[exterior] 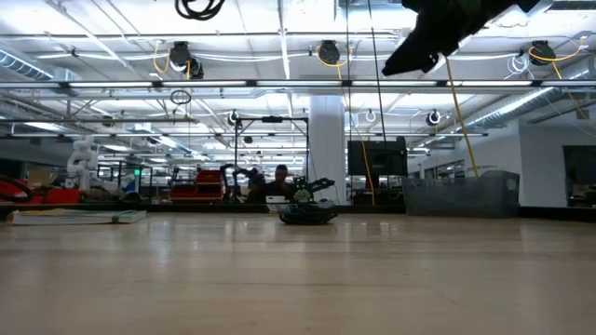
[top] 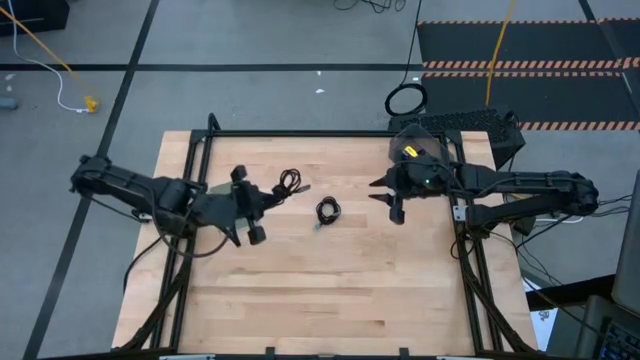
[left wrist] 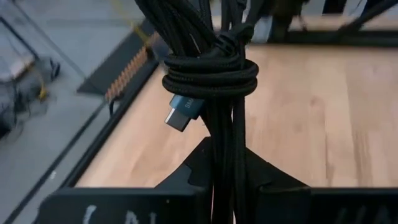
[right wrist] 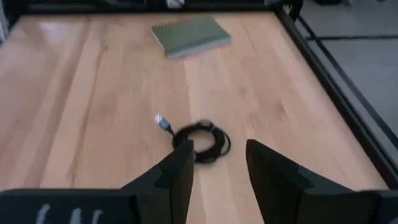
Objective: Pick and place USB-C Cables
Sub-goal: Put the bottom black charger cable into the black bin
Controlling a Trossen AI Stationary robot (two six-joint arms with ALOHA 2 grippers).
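L end effector (top: pixel 268 199): mine, over the counter's left half, clenched on a black cable bundle (left wrist: pixel 211 74). L wrist view shows the bundle pinched between my fingers (left wrist: pixel 273 186), wrapped tight round its middle, grey-blue plug (left wrist: pixel 182 112) sticking out.
Held bundle, top view: shows just beyond my L fingertips (top: pixel 289 183), nr the counter's far-left part; can't tell if it touches the wood.
R end effector (top: pixel 386 194): mine, raised over the counter's right half, fingers apart, nothing between them. In the low view it hangs high, top right (exterior: pixel 410 60).
2nd black cable (top: pixel 327 211): coiled, flat on the counter nr the middle, between my two end effectors, apart from both. R wrist view has it just past my fingertips (right wrist: pixel 202 142), plug end (right wrist: pixel 163 122) poking out. Low view: small dark coil (exterior: pixel 308 213) on the wood.
Notebook (right wrist: pixel 191 35): grey-green, lying farther off on the counter in the R wrist view.
Counter (top: pixel 330 290): pale wood, black frame round it.
Cord loop (top: pixel 405 100): black ring on the floor past the far edge.
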